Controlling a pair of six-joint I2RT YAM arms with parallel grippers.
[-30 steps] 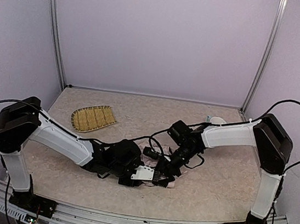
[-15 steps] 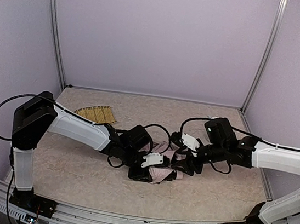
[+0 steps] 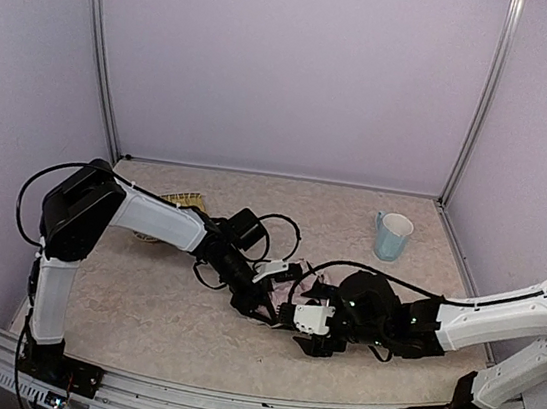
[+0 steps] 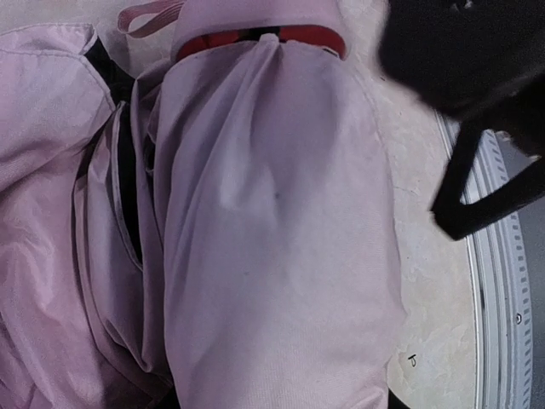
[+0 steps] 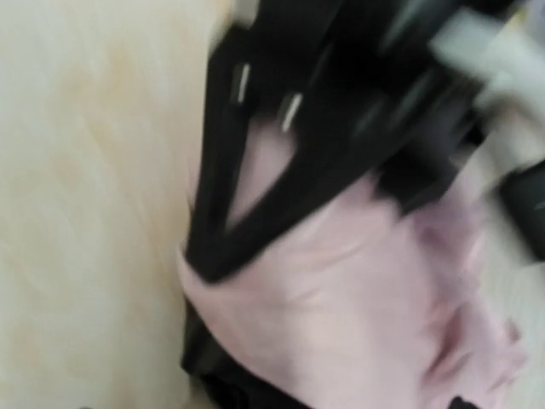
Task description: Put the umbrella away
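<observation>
Left fingers (image 3: 262, 306), right fingers (image 3: 304, 338) both just beside bunched pink umbrella (image 4: 255, 213); spread or pinching, cannot tell.

Seen from above, my cell is lit softly and evenly, with no glare and only faint shadows on the table (image 3: 137, 318). My left wrist view is bright and fairly sharp on the umbrella (image 4: 272, 221) fabric, but the dark shape at its upper right is out of focus. My right wrist view is smeared throughout by motion blur, worst at upper right.

pale blue mug (image 3: 391, 236), woven tray (image 3: 183, 199), beige table (image 3: 137, 320)
</observation>
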